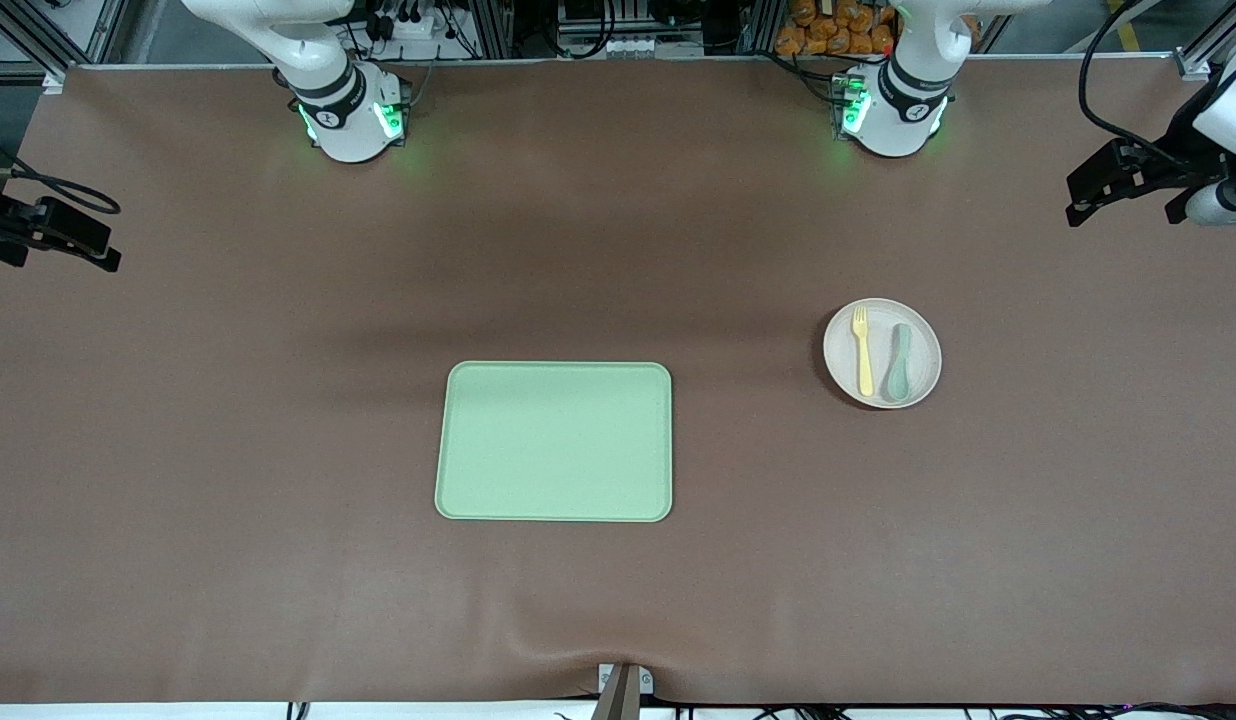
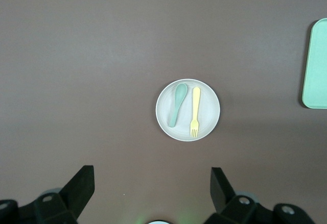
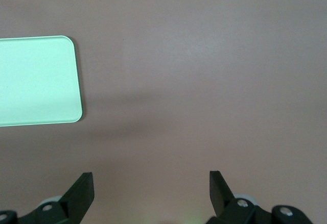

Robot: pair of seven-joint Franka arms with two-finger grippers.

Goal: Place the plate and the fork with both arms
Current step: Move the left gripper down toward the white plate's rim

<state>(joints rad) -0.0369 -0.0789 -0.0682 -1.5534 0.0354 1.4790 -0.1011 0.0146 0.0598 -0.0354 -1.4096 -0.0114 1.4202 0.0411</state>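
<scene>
The pale speckled plate (image 1: 928, 345) lies on the brown table toward the left arm's end, beside the tray and slightly farther from the front camera. On it lie the pale-yellow fork (image 1: 863, 352) and a grey-green spoon (image 1: 898, 365), side by side. The left wrist view shows the plate (image 2: 164, 113), fork (image 2: 194, 110) and spoon (image 2: 177, 104) from high above. My left gripper (image 2: 152, 177) is open and empty, high over bare table between its base and the plate. My right gripper (image 3: 150, 180) is open and empty, high over bare table beside the tray.
A rectangular light-green tray (image 1: 555, 441) lies mid-table, nearer the front camera; its edge shows in the left wrist view (image 2: 317, 66) and the right wrist view (image 3: 36, 81). The black things with cables at both table ends (image 1: 48, 232) (image 1: 1128, 180) are my grippers.
</scene>
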